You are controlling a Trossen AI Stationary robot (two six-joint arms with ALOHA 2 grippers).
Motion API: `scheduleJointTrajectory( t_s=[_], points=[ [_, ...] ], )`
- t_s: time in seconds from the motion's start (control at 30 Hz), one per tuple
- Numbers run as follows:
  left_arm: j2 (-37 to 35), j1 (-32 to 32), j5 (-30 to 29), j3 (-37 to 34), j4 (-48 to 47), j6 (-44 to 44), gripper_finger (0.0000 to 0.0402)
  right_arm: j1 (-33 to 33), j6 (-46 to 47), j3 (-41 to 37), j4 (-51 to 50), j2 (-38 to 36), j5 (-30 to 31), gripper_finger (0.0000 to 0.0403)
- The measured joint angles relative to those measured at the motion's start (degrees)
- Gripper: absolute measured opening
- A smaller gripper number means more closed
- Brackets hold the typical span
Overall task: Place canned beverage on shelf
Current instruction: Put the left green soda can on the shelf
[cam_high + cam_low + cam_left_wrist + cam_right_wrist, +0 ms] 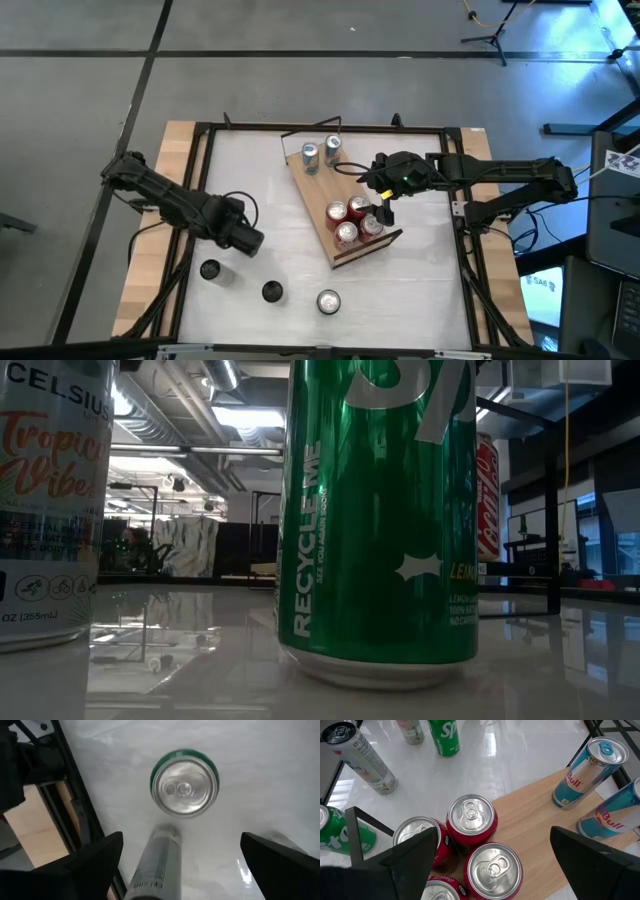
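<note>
White tabletop, shelf (322, 195) lying diagonal with four red cans (354, 221) already on it. My left gripper (180, 855) hovers spread open above a green can (185, 788) (next pick, I judge); I should centre before descending. Right gripper (485, 862) waits open over the reds.

Overhead camera looks straight down; low camera sits close in front of the green can (380, 520).

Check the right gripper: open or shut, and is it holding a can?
Open and empty. In the right wrist view the right gripper has its fingers spread wide either side of the red cans standing on the shelf, touching none.
</note>
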Motion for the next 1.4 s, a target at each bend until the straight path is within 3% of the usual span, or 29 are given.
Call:
scheduleJointTrajectory(
  t_s=[0.7,0.97,1.1,1.4],
  points=[
    [-0.03,5.61,-1.10,-12.51,11.85,6.73,0.0393,0.00,0.00,0.00,-0.02,0.00,0.00,0.0379],
    [-0.03,6.37,-0.64,-13.35,13.40,9.40,0.0391,0.00,0.00,0.00,-0.02,0.00,0.00,0.0379],
    [-0.03,6.31,1.88,-13.35,13.39,9.19,0.0379,0.00,0.00,0.00,-0.02,0.00,0.00,0.0379],
    [-0.03,6.26,-0.17,-13.35,13.31,9.14,0.0342,0.00,0.00,0.00,-0.02,0.00,0.00,0.0379]
  ],
)
